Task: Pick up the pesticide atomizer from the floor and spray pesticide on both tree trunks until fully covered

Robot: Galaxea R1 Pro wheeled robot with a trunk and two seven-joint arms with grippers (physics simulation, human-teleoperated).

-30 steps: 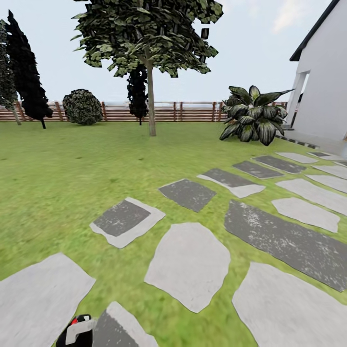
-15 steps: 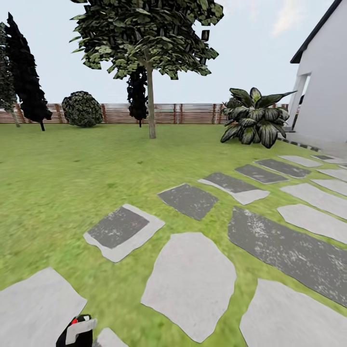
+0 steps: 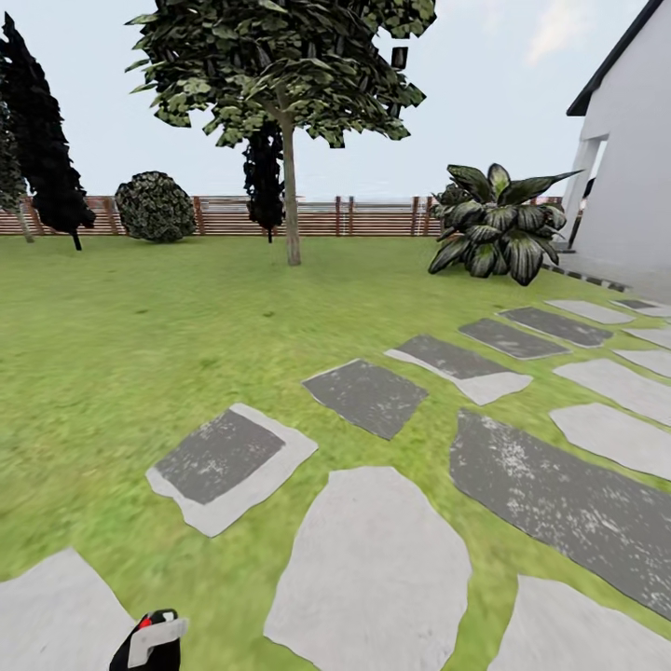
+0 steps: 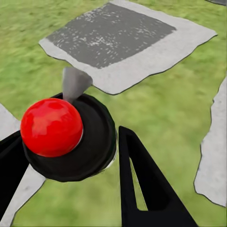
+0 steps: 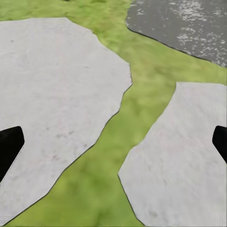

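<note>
We hold the pesticide atomizer (image 4: 66,137) pinched in our left end effector (image 4: 71,175); right end effector (image 5: 113,142) spread, empty. Beyond the stepping stones (image 3: 368,559), no thick bare trunk is visible.

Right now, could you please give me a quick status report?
Left gripper shut on atomizer. Right gripper open, empty, over stepping stones. Thin-trunked tree ahead across the lawn; path unobstructed.
</note>
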